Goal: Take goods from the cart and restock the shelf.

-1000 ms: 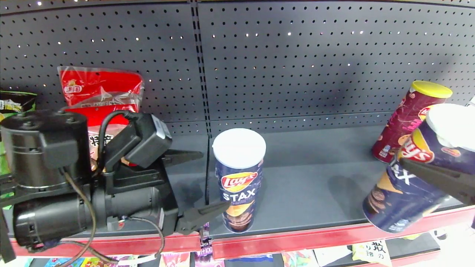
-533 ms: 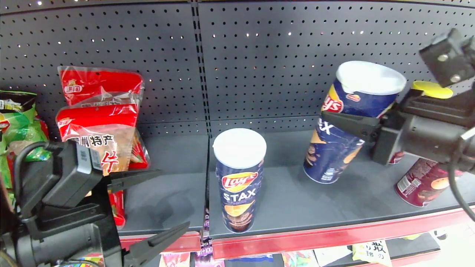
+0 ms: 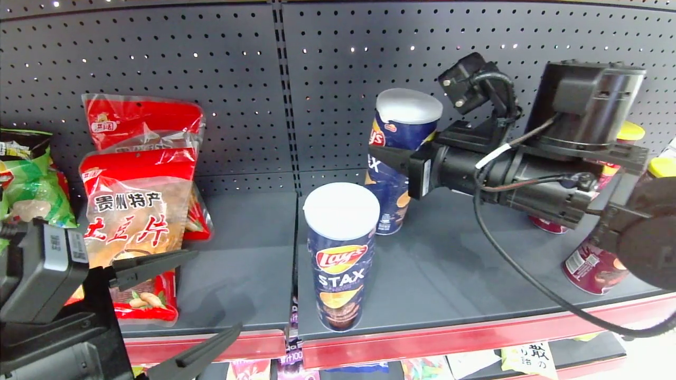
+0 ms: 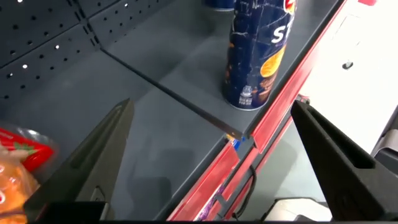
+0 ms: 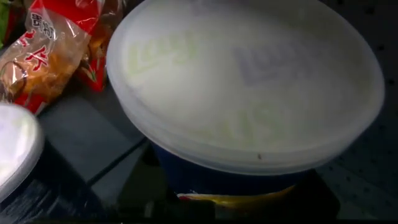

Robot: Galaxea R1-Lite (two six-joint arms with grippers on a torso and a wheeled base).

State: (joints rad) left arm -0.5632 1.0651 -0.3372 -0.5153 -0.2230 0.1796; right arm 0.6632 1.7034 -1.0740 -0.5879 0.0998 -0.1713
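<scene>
In the head view, the right gripper (image 3: 395, 161) is clamped on a blue crisp can (image 3: 404, 132) with a white lid, gripping it about halfway up. This held can stands almost upright at the back of the shelf (image 3: 449, 264), close to the pegboard (image 3: 369, 63). Its base is low by the deck, but whether it touches cannot be told. Just in front of it, at the shelf's front edge, a front can (image 3: 340, 253) of the same kind stands upright. The left gripper (image 3: 214, 293) sits low before the red rail (image 3: 475, 338), with its fingers spread wide and nothing between them. Red snack bags (image 3: 140, 211) lean at the back on the left, a green bag (image 3: 26, 179) lies beyond them, and maroon cans (image 3: 591, 266) sit on the right behind the right arm.

In the left wrist view, the left gripper (image 4: 211, 168) is held apart and empty over the shelf (image 4: 155, 124) and its red rail (image 4: 273, 118). The front can (image 4: 258, 56) stands beyond it, well apart from both fingers.

The right wrist view looks down on the held can's white lid (image 5: 249, 81) from close above, with the blue body (image 5: 217, 180) below it. The front can's lid (image 5: 15, 149) shows at one edge, and the red snack bags (image 5: 56, 43) lie farther off.
</scene>
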